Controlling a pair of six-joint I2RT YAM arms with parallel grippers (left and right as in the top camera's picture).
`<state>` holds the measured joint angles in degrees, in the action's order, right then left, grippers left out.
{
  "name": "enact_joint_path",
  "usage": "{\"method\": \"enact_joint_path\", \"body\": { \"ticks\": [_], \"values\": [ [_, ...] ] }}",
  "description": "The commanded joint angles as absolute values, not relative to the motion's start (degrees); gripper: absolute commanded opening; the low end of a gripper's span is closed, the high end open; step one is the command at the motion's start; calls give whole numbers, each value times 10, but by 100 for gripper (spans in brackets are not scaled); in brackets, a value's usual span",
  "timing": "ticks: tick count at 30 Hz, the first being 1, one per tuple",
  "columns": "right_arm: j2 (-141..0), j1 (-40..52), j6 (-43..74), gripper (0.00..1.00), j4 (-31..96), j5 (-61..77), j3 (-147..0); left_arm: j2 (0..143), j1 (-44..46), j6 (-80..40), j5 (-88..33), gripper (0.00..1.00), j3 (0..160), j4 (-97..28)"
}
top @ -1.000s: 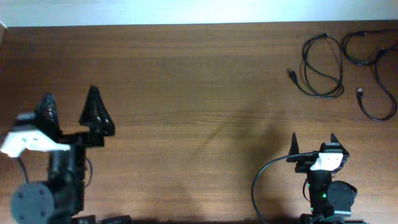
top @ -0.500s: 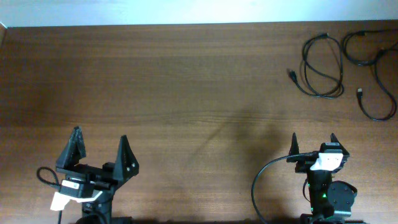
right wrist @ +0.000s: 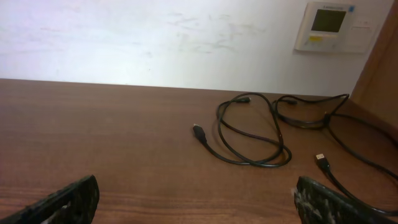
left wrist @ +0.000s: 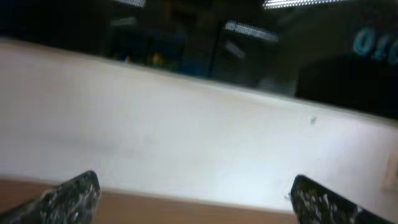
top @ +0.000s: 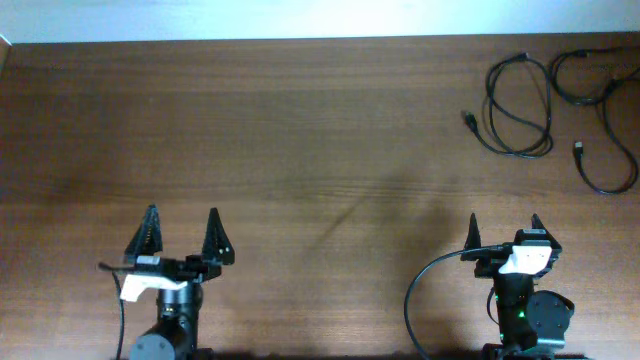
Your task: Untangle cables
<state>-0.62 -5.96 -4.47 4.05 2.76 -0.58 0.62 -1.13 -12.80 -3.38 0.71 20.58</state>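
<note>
We see left gripper (top: pixel 182 224) and right gripper (top: pixel 504 222) wide, empty; pinching where the cables (top: pixel 520 152) cross risks dragging both together.

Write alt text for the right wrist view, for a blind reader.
Two thin black cables lie in loose loops on the right of a brown wooden table, untouched. The right gripper, open, shows its fingertips in the lower corners; behind are a white wall and a small control panel.
</note>
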Motion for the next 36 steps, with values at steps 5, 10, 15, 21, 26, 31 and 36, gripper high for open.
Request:
{"method": "enact_joint_path", "body": {
  "ticks": [5,10,15,21,26,31,36],
  "values": [
    [-2,-63,-41,100,44,23,-3,3,-9,-118,28,99,5,3],
    [-2,-63,-41,100,44,23,-3,3,-9,-62,27,99,5,-46],
    [-2,-63,-41,100,44,23,-3,3,-9,18,11,99,5,-48],
    [-2,-63,-41,100,44,23,-3,3,-9,25,13,99,5,-49],
    [-2,-63,-41,100,44,23,-3,3,-9,25,11,99,5,-50],
    [-2,-63,-41,100,44,23,-3,3,-9,25,11,99,5,-48],
    [-2,-63,-41,100,44,23,-3,3,-9,25,11,99,5,-48]
  ]
}}
